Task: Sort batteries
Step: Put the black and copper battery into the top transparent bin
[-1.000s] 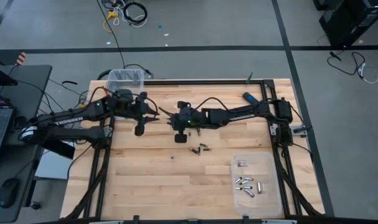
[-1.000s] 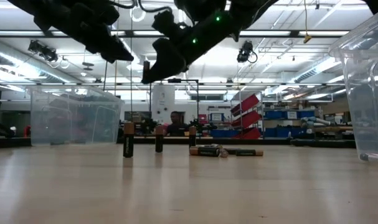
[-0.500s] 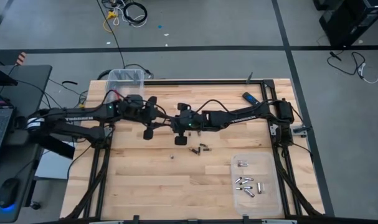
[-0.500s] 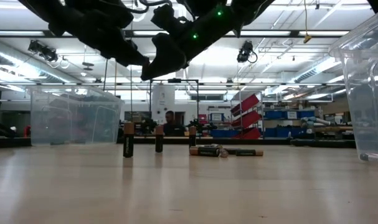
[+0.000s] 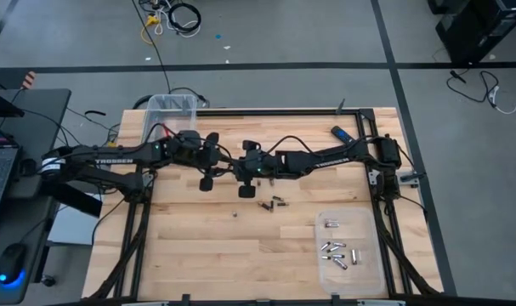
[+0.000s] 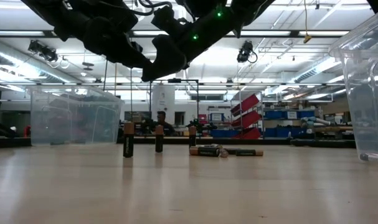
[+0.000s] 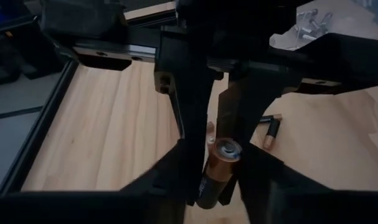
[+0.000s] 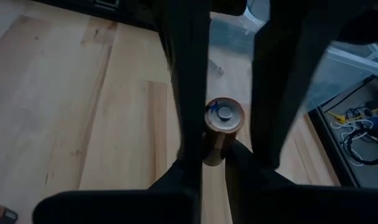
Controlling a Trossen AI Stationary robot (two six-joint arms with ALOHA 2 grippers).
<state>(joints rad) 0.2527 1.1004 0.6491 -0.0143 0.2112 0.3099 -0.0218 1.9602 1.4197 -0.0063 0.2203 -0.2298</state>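
Observation:
A copper-and-black battery (image 8: 223, 117) (image 7: 221, 163) is held in the air above the table's middle, its nubbed end up. My right gripper (image 5: 234, 168) (image 8: 213, 158) (image 6: 159, 65) is shut on it. My left gripper (image 5: 217, 163) (image 6: 131, 57) is open and faces the right one. Its two fingers (image 8: 184, 93) stand on either side of the battery; whether one touches it I cannot tell. Loose batteries (image 5: 275, 202) lie on the wood near the middle. Three batteries (image 6: 127, 138) stand upright on their ends. My right gripper pinches the battery's dark lower body (image 7: 208, 186) between its two fingers (image 7: 187, 130), coming from the table's right and slanting down. The battery is lifted clear of the table, roughly upright, with its silver terminal end (image 8: 223, 113) free above the fingers.
A shallow clear tray (image 5: 360, 223) near the near right corner holds several silvery batteries (image 5: 336, 251). A clear bin (image 5: 172, 106) stands at the far left corner. A blue-and-black bar (image 5: 341, 133) lies at the far right. Bare wood lies toward the near left.
My left gripper has moved toward the table's right and slightly down, closing in on the right gripper until its open fingers stand around the held battery. The right gripper and its battery have stayed in place.

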